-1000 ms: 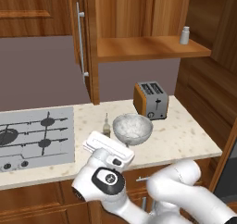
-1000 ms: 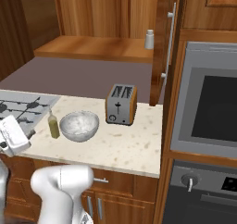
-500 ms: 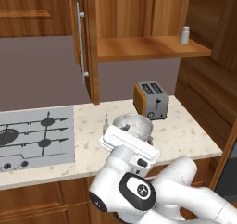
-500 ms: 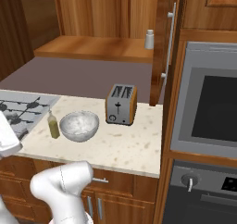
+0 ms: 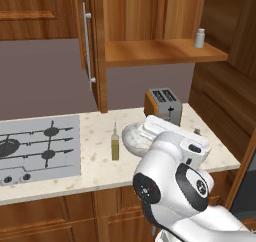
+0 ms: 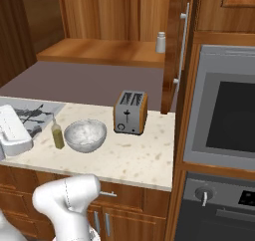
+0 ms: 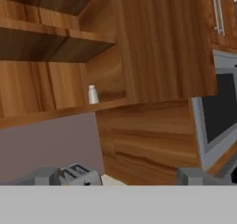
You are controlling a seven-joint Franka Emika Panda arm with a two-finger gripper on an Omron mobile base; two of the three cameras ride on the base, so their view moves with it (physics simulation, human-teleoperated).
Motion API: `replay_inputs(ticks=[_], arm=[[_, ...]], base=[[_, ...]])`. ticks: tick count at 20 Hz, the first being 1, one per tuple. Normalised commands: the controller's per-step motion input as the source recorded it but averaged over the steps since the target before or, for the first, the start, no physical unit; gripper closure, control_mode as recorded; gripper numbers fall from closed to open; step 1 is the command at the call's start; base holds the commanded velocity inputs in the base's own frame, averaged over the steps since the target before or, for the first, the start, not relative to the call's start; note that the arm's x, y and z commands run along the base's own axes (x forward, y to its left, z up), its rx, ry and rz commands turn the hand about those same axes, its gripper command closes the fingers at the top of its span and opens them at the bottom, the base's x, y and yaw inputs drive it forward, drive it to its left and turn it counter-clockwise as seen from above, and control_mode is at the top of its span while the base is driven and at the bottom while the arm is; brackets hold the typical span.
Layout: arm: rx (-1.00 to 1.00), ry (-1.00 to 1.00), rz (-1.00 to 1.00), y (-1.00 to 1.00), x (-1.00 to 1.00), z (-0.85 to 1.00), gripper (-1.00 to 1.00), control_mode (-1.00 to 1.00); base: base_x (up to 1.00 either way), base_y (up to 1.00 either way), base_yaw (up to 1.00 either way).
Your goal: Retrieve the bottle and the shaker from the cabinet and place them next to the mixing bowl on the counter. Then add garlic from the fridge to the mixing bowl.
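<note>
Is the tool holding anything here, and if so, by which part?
Nothing is held. The tool is open and empty, facing the shaker on the cabinet shelf.

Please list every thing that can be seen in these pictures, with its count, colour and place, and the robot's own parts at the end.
bottle: one, clear with yellow-green oil, upright on the counter beside the mixing bowl.
mixing bowl: one, silvery grey-white, on the counter in front of the toaster.
toaster: one, orange sides, grey top, at the back of the counter.
shaker: one, pale grey, on the open cabinet shelf.
cabinet: one, reddish-brown wood, door open, silver bar handle.
counter: one, beige speckled.
gas hob: one, grey, set into the counter.
oven: one, grey with dark glass, built in beside the counter.
arm: one, white with dark joints, over the counter edge.
hand: one, dark fingertips apart, empty, pointing towards the shaker's shelf.
</note>
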Motion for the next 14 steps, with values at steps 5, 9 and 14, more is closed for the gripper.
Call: replay_inputs(ticks=[5,9,14], arm=[[0.02,0.15,0.00,-0.47,0.00,0.74,-1.00,-1.00],[-0.01,0.02,0.03,-0.29,0.00,0.48,-1.00,-1.00],[-0.05,0.00,0.03,-0.24,0.09,0.20,-1.00,-1.00]], base=[[0.00,0.00,0.00],[0.00,0.00,0.00],[0.00,0.00,0.00]])
